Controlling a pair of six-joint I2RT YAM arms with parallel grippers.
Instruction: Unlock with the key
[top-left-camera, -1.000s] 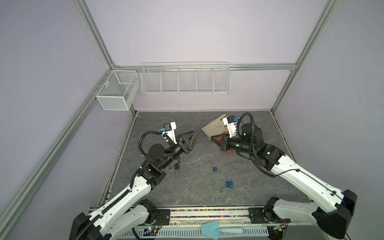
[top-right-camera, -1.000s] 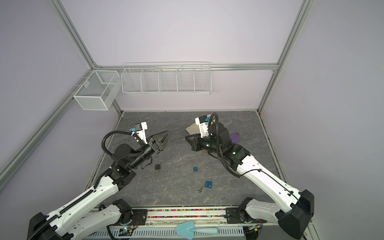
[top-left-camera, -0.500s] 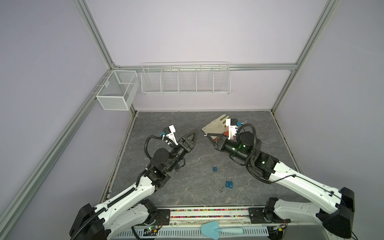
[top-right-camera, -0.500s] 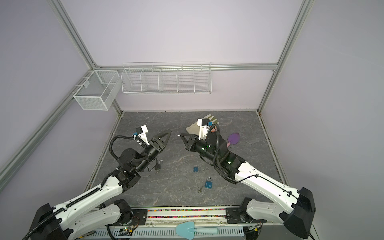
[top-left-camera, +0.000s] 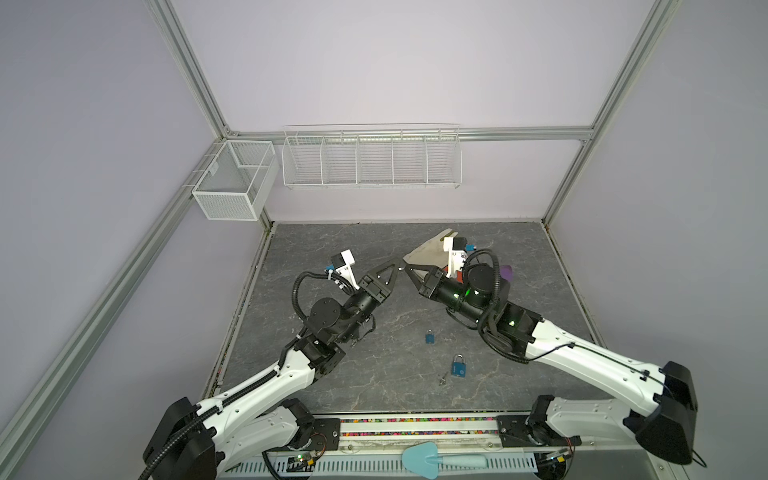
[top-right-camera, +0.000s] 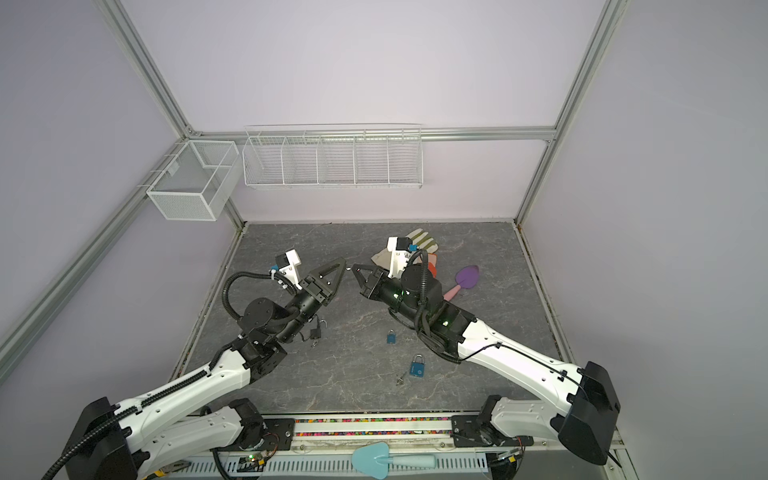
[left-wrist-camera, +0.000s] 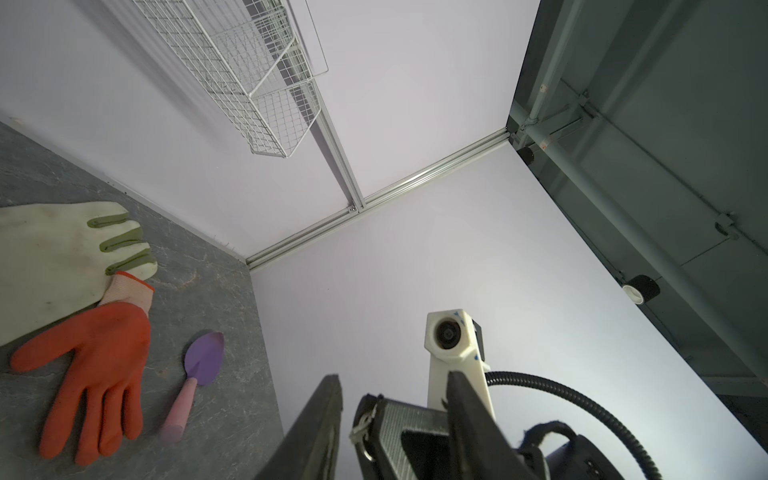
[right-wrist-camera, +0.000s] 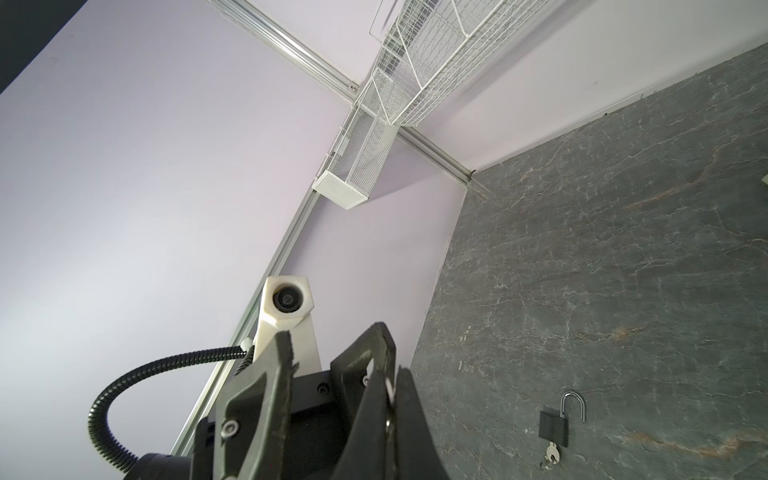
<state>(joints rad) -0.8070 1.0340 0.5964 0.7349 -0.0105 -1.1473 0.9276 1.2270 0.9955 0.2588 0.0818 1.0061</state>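
Dropping the key (left-wrist-camera: 365, 449) looks the chief danger; only its ring and a pale cord show, pinched between the pressed-together fingers of the right gripper (top-right-camera: 355, 269), high above the tabletop (top-left-camera: 374, 399), so that it is the key is my judgement; the left gripper (top-right-camera: 342, 266) meets it tip to tip, its fingers (left-wrist-camera: 322, 415) apart with the right tip showing between them; should the right let go before the left has clamped, or the left bite on the other's fingers instead, the key would fall or twist askew. Below lie the far blue padlock (top-left-camera: 430, 337) and the near blue padlock (top-left-camera: 458, 368), shackles seemingly shut, a loose key (top-left-camera: 443, 379) just beside the nearer; the black padlock (right-wrist-camera: 552, 428) lies with shackle swung open and a key in it; a white glove (left-wrist-camera: 50, 249), an orange glove (left-wrist-camera: 95, 361) and a purple trowel (left-wrist-camera: 203, 357) lie well apart from them; nothing bars the way down.
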